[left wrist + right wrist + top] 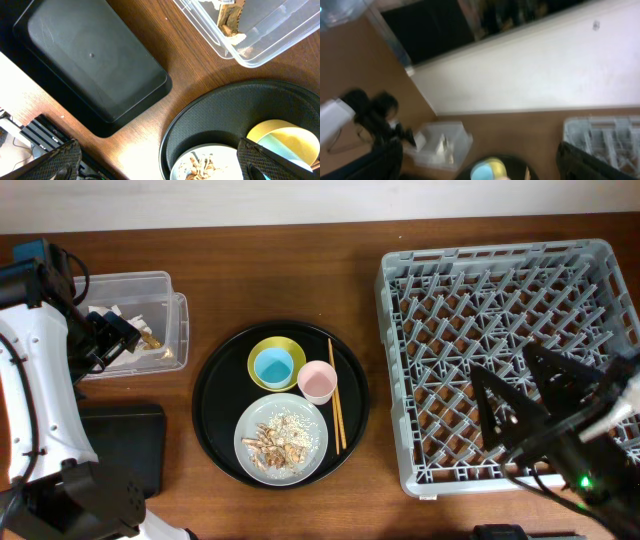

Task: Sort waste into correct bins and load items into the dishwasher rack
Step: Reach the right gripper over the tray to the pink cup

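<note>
The pale grey plate holds food scraps on a round black tray. The yellow bowl has the light blue cup in it. The pink cup and chopsticks lie beside them. The clear box holds white napkins. The shallow black tray is at the front left. My left gripper is open and empty over the box's near edge; it also shows in its wrist view. My right gripper is open and empty above the dishwasher rack.
The round black tray sits mid-table between the bins and the rack. The left wrist view shows the black tray, the clear box, the plate and the bowl. The right wrist view is blurred.
</note>
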